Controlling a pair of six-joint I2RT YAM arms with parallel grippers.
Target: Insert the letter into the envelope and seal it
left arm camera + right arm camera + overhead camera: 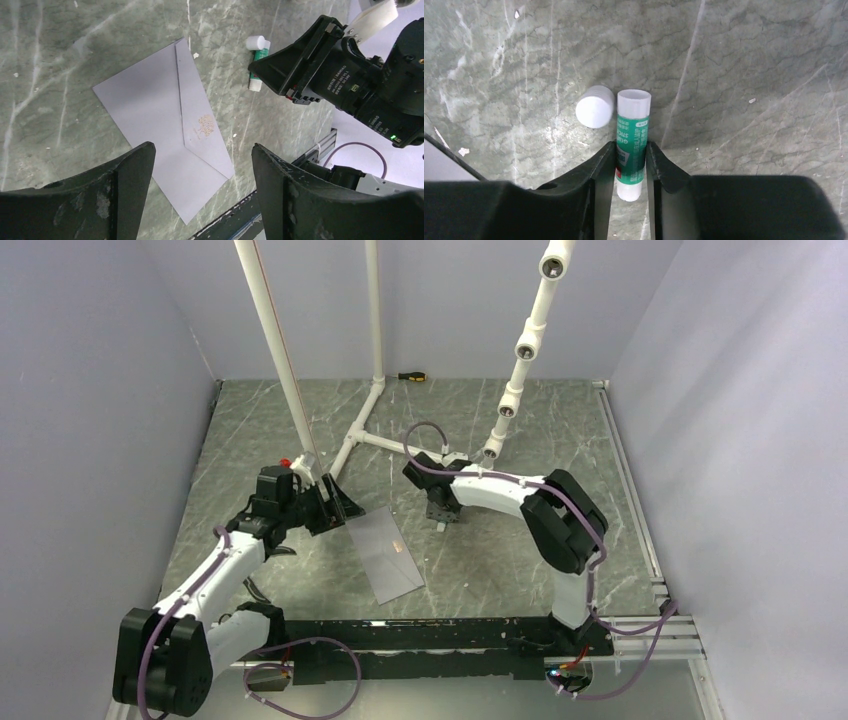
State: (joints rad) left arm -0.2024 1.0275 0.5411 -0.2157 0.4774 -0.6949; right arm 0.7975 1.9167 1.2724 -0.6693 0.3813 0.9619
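The pale grey envelope (385, 552) lies flat on the marble table, flap folded down with a gold emblem on it; it also shows in the left wrist view (160, 125). The tan letter is not in view. My left gripper (335, 505) is open and empty, raised over the envelope's far left end (202, 150). My right gripper (440, 515) is down at the table right of the envelope, shut on a green glue stick (633, 125) with its fingers (604, 165) against both sides. The stick's white cap (595, 106) stands loose beside it.
A white pipe frame (365, 430) rises from the table behind both grippers, with another jointed pipe (520, 350) to the right. A screwdriver (412, 375) lies at the back wall. A black rail (420, 635) runs along the near edge, a metal rail (630, 500) along the right.
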